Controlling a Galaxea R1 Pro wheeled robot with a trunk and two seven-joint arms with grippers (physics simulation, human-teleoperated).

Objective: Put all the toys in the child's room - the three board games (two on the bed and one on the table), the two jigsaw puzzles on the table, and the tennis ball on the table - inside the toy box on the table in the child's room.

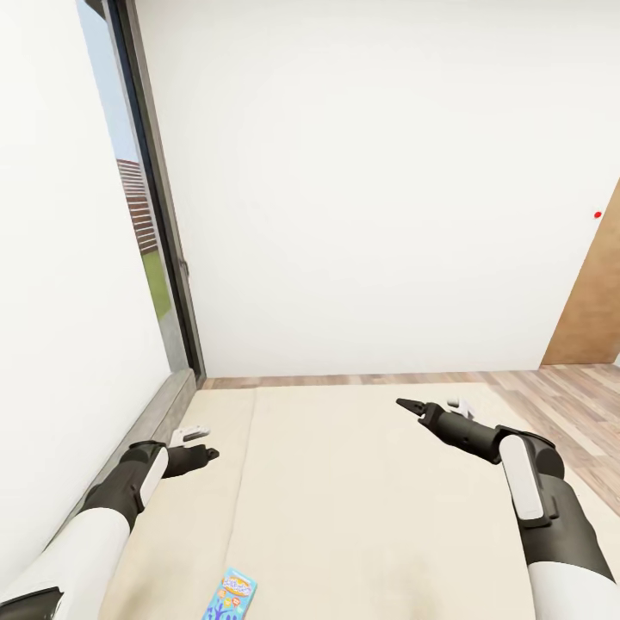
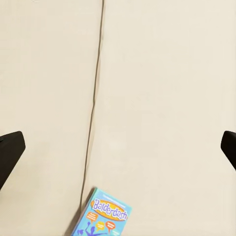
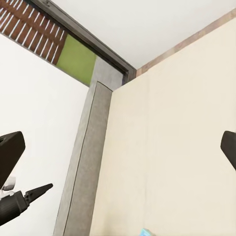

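A small blue board game (image 1: 231, 594) lettered "Balderdash" lies flat on the beige mattress of the bed (image 1: 362, 517), near its front edge. In the left wrist view the same blue box (image 2: 105, 216) sits on the mattress beside a seam, short of the fingers. My left gripper (image 1: 200, 441) hovers open over the bed's left side near the grey headboard (image 1: 151, 422), beyond the box. Over the right side my right gripper (image 1: 430, 403) is open with nothing in it. The table, toy box, jigsaw puzzles and tennis ball are out of view.
A white wall rises behind the bed, with a tall dark-framed window (image 1: 151, 232) at the left. Wood-plank floor (image 1: 568, 405) and a wooden door (image 1: 594, 293) lie to the right. The right wrist view takes in the headboard (image 3: 88, 162) and the left gripper's fingertip (image 3: 34, 191).
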